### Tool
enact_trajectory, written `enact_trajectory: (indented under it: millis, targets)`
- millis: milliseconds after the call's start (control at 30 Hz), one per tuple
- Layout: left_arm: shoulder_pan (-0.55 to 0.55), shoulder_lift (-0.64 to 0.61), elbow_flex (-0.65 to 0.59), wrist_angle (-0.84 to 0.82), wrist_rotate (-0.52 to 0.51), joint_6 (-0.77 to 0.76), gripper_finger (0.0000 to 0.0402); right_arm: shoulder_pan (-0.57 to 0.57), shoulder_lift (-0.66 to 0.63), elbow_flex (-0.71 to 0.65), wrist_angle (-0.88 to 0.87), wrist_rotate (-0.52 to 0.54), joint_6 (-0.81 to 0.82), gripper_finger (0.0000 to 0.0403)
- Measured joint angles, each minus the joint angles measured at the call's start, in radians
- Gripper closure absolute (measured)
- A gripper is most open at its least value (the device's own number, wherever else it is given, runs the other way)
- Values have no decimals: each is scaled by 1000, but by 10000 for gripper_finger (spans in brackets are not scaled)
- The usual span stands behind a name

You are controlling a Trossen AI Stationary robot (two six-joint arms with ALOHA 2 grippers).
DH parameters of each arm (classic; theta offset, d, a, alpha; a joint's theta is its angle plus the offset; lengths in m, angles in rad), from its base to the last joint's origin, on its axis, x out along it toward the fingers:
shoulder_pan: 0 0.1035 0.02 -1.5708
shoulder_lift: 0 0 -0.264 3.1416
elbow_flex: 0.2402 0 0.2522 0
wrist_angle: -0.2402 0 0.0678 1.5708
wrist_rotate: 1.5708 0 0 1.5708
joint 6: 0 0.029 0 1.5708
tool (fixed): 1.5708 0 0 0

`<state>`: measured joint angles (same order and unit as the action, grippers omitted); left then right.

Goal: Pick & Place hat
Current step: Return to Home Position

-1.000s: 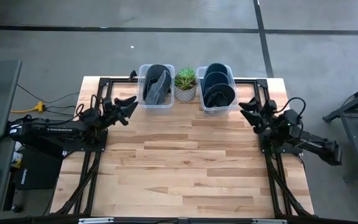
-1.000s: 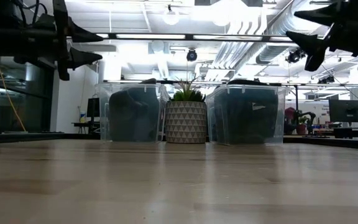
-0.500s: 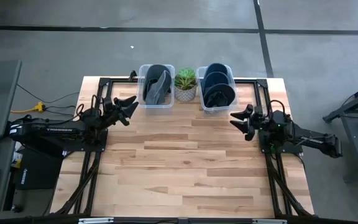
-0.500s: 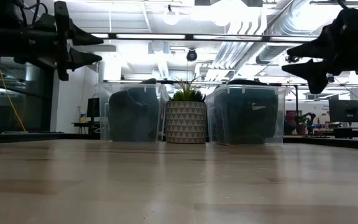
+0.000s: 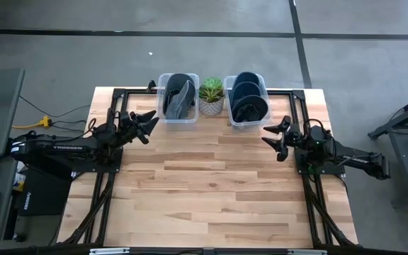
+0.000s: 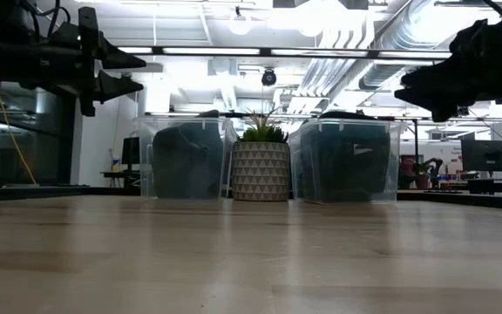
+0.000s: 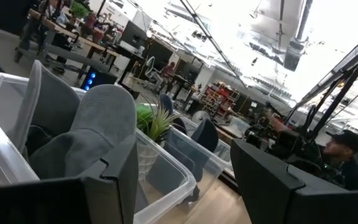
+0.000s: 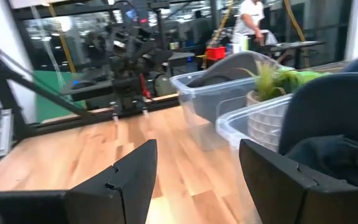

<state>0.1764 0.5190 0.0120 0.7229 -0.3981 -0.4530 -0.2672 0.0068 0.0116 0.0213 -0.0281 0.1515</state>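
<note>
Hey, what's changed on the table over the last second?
The right end effector swung away from the right transparent bin, toward the table's middle and lower, open and empty. The left end effector, the blue caps in that bin and the potted plant stayed put.

My high camera hangs over the table point(image 5: 211, 191) and looks straight down, far enough off to take in every edge and both my arms. My low camera sits at surface height, well back from the far edge, and looks level across to it. Both views share the left bin point(image 6: 186, 166), the plant point(image 6: 261, 170) and the right bin point(image 6: 347, 166). My left wrist camera peers past my left gripper point(image 7: 182, 165), close on the left bin and plant. My right wrist camera looks past my right gripper point(image 8: 196, 152), from the right edge across the surface toward my left arm point(image 8: 126, 56).
</note>
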Motion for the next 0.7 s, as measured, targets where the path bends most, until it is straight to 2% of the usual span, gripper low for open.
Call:
enact_trajectory:
  millis: [200,433,700]
  targets:
    - [0,0,0,0,0,0,202,0,0,0,0,54,-3,181]
    - [0,0,0,0,0,0,202,0,0,-2,-1,-3,27,181]
    - [0,0,0,-8,0,0,202,0,0,-2,-1,2,26,181]
